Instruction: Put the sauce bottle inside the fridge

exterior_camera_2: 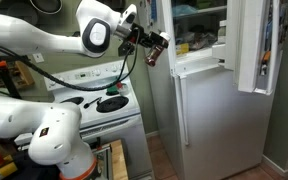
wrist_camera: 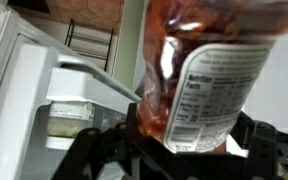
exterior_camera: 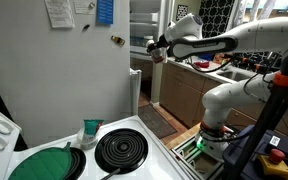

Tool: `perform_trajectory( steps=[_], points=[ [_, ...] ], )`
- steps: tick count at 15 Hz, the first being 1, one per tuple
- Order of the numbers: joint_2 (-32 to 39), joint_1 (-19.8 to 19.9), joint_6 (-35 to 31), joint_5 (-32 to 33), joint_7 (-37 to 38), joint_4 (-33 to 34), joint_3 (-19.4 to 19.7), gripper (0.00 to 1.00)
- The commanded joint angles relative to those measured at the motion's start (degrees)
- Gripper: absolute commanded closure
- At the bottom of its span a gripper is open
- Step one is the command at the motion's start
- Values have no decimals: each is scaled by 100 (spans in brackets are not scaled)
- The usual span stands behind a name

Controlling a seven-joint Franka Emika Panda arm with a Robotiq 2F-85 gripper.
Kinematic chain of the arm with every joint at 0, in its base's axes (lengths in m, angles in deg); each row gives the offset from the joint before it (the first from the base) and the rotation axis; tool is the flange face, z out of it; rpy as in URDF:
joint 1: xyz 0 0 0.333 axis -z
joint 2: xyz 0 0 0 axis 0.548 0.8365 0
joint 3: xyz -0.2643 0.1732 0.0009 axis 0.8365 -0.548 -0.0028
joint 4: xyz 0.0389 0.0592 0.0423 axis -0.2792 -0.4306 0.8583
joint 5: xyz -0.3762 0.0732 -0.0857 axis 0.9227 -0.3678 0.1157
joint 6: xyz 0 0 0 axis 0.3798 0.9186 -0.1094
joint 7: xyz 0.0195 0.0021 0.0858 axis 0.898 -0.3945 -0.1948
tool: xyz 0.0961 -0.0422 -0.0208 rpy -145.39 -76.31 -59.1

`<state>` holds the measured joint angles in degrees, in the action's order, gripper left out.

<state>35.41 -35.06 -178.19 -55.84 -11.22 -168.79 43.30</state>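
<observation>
A: Jaws of the gripper (exterior_camera_2: 152, 45)?
B: Clamped on the sauce bottle (wrist_camera: 209, 70), high on its body, near the label (wrist_camera: 212, 100).
A: How will it handle?
B: Prob. light and stiff, but smooth, so a bit slippery. High grip is OK, I think.
A: Arm (exterior_camera_2: 44, 40)?
B: Stretched out high, approx. horizontal. The bottle is in the air just before the open top compartment of the fridge (exterior_camera_2: 214, 110), not yet inside.
</observation>
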Motion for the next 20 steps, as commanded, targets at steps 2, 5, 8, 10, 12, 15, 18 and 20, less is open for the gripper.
perform_trajectory(
  steps=[2, 5, 8, 10, 12, 15, 18, 20],
  points=[
    [202, 785, -710, 577, 99, 435, 39, 40],
    [482, 1208, -1377, 714, 62, 773, 56, 40],
    [796, 1473, -1972, 767, -25, 1073, 53, 40],
    [1002, 1559, -2283, 748, -52, 1240, 22, 40],
    [810, 1456, -2087, 646, -24, 1070, 65, 15],
    [959, 1479, -2159, 645, -38, 1172, 59, 15],
    [965, 1479, -2167, 646, -40, 1175, 56, 40],
    [1133, 1552, -2517, 661, -48, 1297, 47, 40]
  ],
)
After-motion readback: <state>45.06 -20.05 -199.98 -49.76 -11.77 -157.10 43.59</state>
